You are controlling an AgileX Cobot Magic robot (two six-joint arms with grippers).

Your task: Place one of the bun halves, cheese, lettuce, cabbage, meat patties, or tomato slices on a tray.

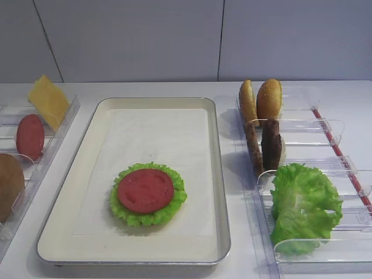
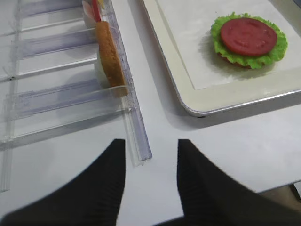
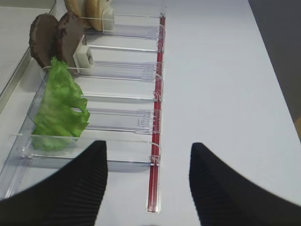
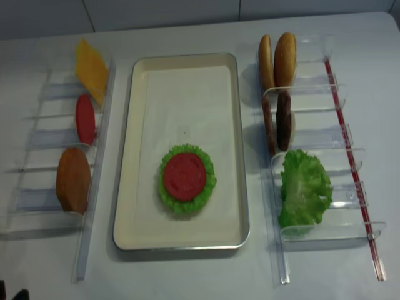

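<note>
The cream tray (image 1: 218,174) holds a flat lettuce rosette (image 1: 131,216) with a tomato slice (image 1: 145,190) lying on it. In the left rack stand the cheese (image 1: 47,100), another tomato slice (image 1: 29,136) and a bun half (image 1: 9,185). The right rack carries two bun halves (image 1: 268,99), two meat patties (image 1: 270,144) and a bigger lettuce bunch (image 1: 302,206). Cabbage is out of view. My left gripper (image 2: 151,143) hangs open and empty over the table at the left rack's near end. My right gripper (image 3: 149,146) is open and empty above the right rack's near end.
Clear plastic racks (image 4: 44,209) (image 4: 350,187) flank the tray on both sides. A red strip (image 3: 157,122) runs along the right rack's outer edge. White table (image 3: 225,94) stretches to the right of it. A grey wall (image 1: 174,35) closes the back.
</note>
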